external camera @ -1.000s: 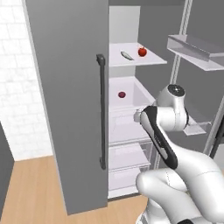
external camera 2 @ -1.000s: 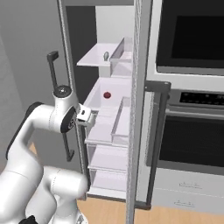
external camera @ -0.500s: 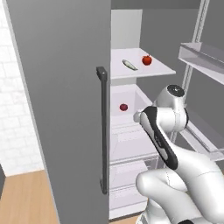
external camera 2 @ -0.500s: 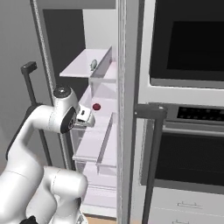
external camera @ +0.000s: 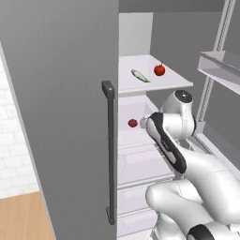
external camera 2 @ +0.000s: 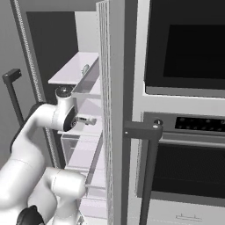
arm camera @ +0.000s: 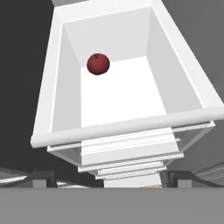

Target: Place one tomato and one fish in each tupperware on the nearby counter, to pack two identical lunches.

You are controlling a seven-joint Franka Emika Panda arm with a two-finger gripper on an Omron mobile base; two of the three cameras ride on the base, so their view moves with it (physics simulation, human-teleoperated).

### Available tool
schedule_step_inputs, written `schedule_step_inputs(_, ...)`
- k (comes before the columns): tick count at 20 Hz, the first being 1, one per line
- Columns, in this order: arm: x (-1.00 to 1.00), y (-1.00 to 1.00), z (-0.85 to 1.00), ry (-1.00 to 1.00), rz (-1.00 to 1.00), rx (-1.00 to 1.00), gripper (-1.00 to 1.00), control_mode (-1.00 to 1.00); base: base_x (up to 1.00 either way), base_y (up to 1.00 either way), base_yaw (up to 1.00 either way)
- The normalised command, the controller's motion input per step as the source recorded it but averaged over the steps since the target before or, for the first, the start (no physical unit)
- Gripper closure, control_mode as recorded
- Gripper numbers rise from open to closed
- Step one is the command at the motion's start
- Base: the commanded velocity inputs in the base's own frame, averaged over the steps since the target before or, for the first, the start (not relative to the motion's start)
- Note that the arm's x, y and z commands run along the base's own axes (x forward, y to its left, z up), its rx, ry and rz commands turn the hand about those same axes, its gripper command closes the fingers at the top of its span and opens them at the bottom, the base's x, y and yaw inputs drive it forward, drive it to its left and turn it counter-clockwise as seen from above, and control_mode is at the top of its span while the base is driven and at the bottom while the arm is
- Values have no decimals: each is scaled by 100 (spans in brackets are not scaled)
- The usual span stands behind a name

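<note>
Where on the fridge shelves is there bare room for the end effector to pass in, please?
The lower shelf is bare white floor, apart from one apple near its back left corner. The upper shelf is more crowded toward the front, where a fish and a tomato lie side by side; its back strip is free.

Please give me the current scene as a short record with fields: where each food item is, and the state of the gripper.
upper shelf: tomato and fish, lying apart on the white fridge shelf
lower shelf: apple, alone, near the back wall
gripper: fingertips wide apart, holding nothing, facing the lower shelf
fridge door: open, dark handle
</note>
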Motion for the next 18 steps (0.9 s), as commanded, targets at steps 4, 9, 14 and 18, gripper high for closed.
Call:
schedule_step_inputs(4,92,16,-10,0,0,0,-100,-100,0,0,0)
schedule_step_inputs(9,95,4,-9,1,0,0,-100,-100,0,0,0)
schedule_step_inputs(14,65,0,-36,2,0,0,-100,-100,0,0,0)
schedule_step_inputs(18,42,3,-50,3,0,0,-100,-100,0,0,0)
